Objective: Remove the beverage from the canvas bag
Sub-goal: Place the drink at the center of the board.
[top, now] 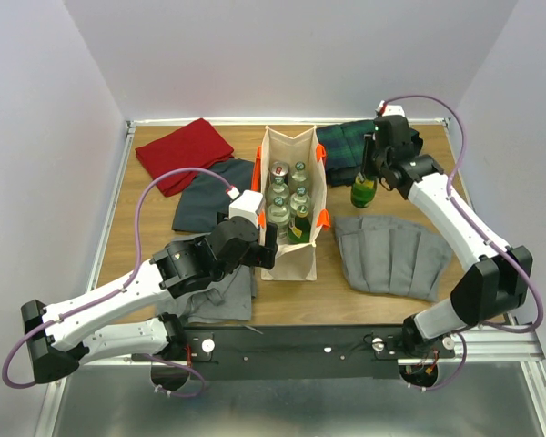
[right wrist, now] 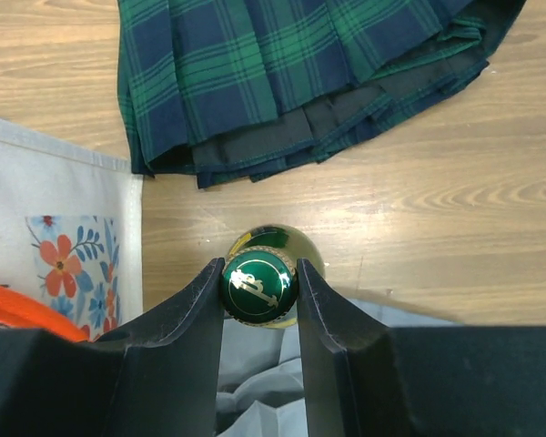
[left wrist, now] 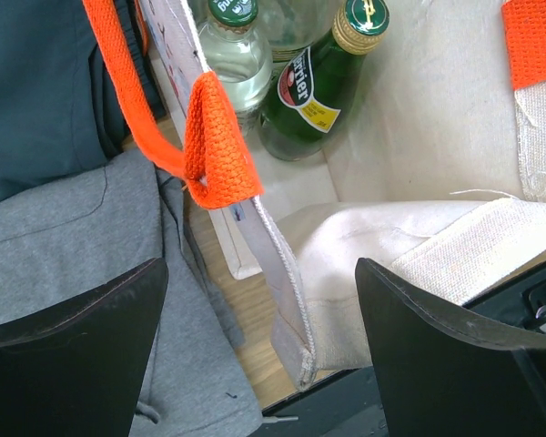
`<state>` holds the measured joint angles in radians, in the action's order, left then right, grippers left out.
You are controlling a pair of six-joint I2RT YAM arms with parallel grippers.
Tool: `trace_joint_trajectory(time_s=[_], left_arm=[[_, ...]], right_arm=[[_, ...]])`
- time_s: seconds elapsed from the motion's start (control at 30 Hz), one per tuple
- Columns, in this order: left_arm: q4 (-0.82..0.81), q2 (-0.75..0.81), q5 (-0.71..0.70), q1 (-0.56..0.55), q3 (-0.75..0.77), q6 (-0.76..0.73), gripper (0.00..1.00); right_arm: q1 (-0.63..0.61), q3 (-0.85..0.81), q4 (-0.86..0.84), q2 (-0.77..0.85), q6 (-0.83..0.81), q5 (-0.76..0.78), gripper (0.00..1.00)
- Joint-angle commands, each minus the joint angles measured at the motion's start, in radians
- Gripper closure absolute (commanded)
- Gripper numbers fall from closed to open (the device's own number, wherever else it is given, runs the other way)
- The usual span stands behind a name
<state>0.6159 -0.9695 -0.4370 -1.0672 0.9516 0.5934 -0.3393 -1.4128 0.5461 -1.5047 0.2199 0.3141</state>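
The beige canvas bag (top: 289, 259) with orange handles (left wrist: 214, 137) stands mid-table, holding several bottles (top: 289, 196), among them a green Perrier bottle (left wrist: 311, 86) and a clear one (left wrist: 237, 55). One green beverage bottle (top: 363, 192) is upright outside the bag, just to its right. My right gripper (right wrist: 259, 273) is shut on its green cap (right wrist: 259, 284). My left gripper (left wrist: 262, 269) is open at the bag's near left corner, with the bag's wall edge (left wrist: 287, 300) between its fingers and touching neither.
A tartan skirt (top: 346, 150) lies behind the held bottle and a grey pleated skirt (top: 391, 255) in front of it. A red cloth (top: 184, 150), a dark slate cloth (top: 209, 205) and a grey garment (top: 223, 296) lie left of the bag.
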Motion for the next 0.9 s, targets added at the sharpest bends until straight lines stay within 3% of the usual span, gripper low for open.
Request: trace_joint_trajectory(time_s=[0.0,0.27,0.87], left_arm=[[0.008,0.012,-0.022,-0.005,-0.005,0.014,0.07],[0.018,0.015,-0.035,-0.004,-0.001,0.017,0.07],[0.024,0.008,-0.048,-0.004,0.01,0.014,0.07]], right_arm=[[-0.001,0.069,-0.308,0.1,0.022,-0.012,0.99],[-0.001,0.235,-0.523,0.129,0.013,-0.04,0.99],[-0.001,0.16,-0.525,0.017,0.006,-0.122,0.99]])
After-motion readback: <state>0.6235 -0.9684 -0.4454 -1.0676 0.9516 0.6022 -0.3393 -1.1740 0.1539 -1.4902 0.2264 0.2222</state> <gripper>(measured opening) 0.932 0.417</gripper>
